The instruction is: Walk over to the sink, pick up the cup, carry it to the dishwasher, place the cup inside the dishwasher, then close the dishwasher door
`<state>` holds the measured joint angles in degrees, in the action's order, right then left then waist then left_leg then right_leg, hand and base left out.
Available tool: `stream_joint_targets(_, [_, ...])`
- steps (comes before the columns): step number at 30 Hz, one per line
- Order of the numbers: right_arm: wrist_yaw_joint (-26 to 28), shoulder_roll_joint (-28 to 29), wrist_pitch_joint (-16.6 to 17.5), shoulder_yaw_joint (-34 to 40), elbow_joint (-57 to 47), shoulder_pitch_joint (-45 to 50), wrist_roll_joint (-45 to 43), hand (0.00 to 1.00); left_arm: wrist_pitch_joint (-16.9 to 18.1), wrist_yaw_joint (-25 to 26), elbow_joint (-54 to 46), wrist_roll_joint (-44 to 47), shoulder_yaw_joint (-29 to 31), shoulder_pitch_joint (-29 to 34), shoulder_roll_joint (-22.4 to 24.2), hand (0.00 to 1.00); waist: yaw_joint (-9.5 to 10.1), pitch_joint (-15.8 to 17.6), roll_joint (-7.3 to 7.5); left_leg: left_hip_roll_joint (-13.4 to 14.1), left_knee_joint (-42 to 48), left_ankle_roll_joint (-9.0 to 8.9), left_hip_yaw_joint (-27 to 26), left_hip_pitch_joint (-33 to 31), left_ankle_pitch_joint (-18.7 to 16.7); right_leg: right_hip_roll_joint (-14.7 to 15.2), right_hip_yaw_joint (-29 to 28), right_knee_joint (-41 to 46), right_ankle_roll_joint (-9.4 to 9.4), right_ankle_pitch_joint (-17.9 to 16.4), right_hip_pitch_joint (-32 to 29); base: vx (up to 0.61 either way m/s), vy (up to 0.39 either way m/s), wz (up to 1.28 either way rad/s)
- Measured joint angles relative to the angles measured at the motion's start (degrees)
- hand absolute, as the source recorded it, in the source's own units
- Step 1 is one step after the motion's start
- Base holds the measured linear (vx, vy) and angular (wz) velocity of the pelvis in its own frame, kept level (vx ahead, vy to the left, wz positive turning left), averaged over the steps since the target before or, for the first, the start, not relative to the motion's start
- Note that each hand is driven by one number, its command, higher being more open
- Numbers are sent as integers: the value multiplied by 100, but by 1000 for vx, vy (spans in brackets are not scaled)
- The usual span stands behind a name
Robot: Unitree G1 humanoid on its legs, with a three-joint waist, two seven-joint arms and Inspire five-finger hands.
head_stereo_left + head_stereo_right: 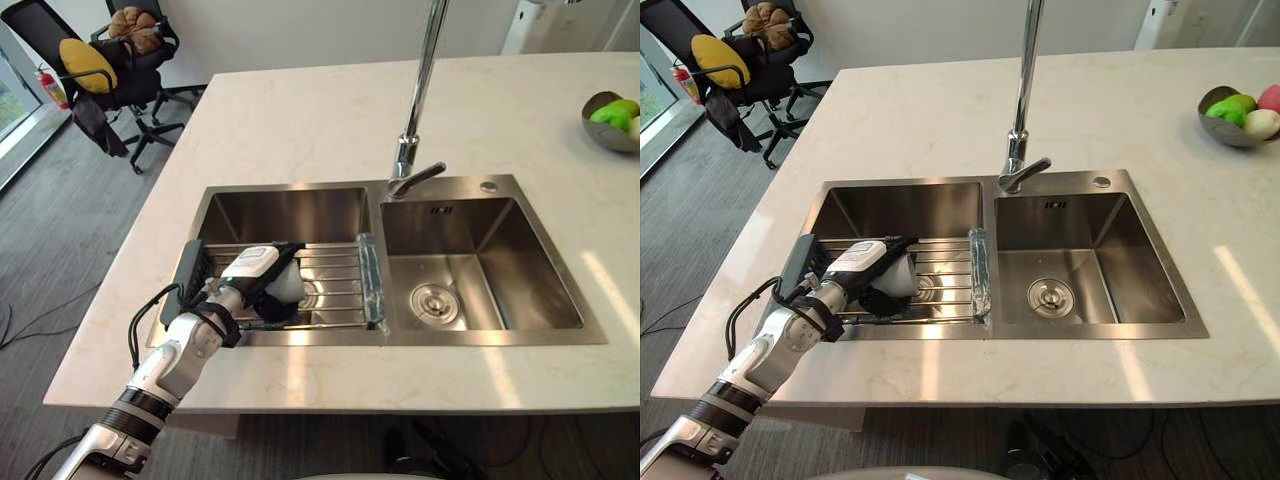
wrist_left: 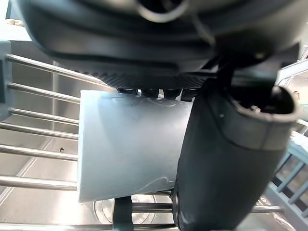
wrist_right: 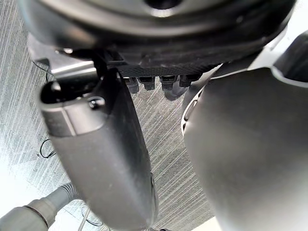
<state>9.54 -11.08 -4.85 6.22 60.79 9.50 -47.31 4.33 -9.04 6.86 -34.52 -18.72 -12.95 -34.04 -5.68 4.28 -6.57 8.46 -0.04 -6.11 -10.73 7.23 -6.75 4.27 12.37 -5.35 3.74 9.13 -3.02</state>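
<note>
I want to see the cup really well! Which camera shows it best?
The left wrist view: the white cup looms large, over the rack bars, with the left robot hand open around it. Both eye views show just a white sliver beside that robot hand. The right wrist view faces the floor.

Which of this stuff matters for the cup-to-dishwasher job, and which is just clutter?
Job: white cup, not yet gripped by the left hand; stainless steel double sink; wire rack below the cup.
Lying about: tall chrome tap; grey bowl of fruit; black office chair with yellow cushion.
</note>
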Motion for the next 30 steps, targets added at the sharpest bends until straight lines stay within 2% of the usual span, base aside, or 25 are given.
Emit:
stream_joint_targets(11, [1, -15, 1, -39, -3, -5, 2, 100, 304, 130, -28, 0, 12, 133, -73, 100, 2, 7, 2, 11, -1, -2, 49, -22, -2, -1, 48, 0, 11, -9, 1, -1, -1, 2])
stream_joint_targets(12, [1, -16, 1, -39, -3, -5, 2, 100, 311, 129, -30, 1, 14, 141, -73, 0, 2, 7, 2, 12, -1, -2, 49, -23, -2, -2, 48, 0, 11, -9, 1, 0, 0, 0])
stream_joint_targets(30, [5, -28, -51, -81, -35, -26, 17, 100, 224, -228, -242, -53, 104, 101, -179, 0, 7, 76, 39, 24, 7, -9, 65, -16, -7, -20, 76, 0, 4, -22, 26, 0, 0, 0])
